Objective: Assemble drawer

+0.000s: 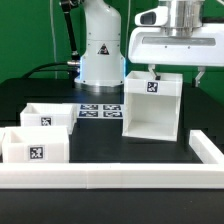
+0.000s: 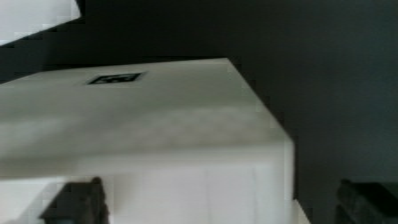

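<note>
The drawer's tall white housing [image 1: 152, 110] stands upright right of centre, its open side facing the front and a tag on its upper face. My gripper [image 1: 174, 73] hangs right above it, jaws wide open, one finger at each side of its top edge. In the wrist view the housing [image 2: 160, 130] with its tag fills the space between my two dark fingertips [image 2: 75, 202]; the gripper [image 2: 219, 205] holds nothing. Two small white trays stand at the exterior view's left, one further back [image 1: 48, 117] and one nearer the front [image 1: 32, 148].
The marker board [image 1: 98, 109] lies flat between the trays and the housing. A long low white rail [image 1: 110, 178] runs along the front and up the right side. The arm's white base [image 1: 100, 55] stands behind, with black cables at the back left.
</note>
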### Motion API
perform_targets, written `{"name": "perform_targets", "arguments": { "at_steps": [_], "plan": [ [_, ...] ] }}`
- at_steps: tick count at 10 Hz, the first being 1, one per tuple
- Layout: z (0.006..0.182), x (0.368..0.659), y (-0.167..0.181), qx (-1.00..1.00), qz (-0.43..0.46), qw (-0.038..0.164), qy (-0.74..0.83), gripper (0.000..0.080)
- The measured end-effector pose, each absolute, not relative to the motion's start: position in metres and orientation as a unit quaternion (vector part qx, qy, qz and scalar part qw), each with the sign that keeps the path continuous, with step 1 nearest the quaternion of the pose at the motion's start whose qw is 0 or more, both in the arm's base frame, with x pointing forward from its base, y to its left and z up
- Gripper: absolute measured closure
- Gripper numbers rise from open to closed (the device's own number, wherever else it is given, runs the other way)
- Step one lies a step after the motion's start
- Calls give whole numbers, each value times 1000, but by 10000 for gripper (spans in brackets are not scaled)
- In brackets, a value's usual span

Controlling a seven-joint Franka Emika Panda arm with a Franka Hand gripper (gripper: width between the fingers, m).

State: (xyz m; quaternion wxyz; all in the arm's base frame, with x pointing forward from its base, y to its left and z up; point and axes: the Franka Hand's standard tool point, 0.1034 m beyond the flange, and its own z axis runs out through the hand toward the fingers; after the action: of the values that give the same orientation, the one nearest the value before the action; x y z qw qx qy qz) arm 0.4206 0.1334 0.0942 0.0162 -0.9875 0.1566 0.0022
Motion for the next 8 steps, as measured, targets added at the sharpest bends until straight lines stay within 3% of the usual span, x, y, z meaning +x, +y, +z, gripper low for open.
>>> {"name": "perform_targets", "arguments": {
  "at_steps": [1, 2, 3, 4, 5, 6, 7, 8],
  "plan": [
    [94, 423, 133, -988, 2, 17, 153, 176],
    [94, 422, 133, -988, 2, 17, 153, 346],
    [94, 422, 133, -988, 2, 17, 153, 346],
    [95, 423, 133, -988, 2, 17, 150, 548],
    [95, 423, 133, -989, 2, 17, 148, 683],
    [95, 423, 134, -989, 2, 17, 147, 683],
    [95, 423, 134, -989, 1, 17, 146, 763],
    [95, 423, 134, -989, 1, 17, 146, 763]
  ]
}}
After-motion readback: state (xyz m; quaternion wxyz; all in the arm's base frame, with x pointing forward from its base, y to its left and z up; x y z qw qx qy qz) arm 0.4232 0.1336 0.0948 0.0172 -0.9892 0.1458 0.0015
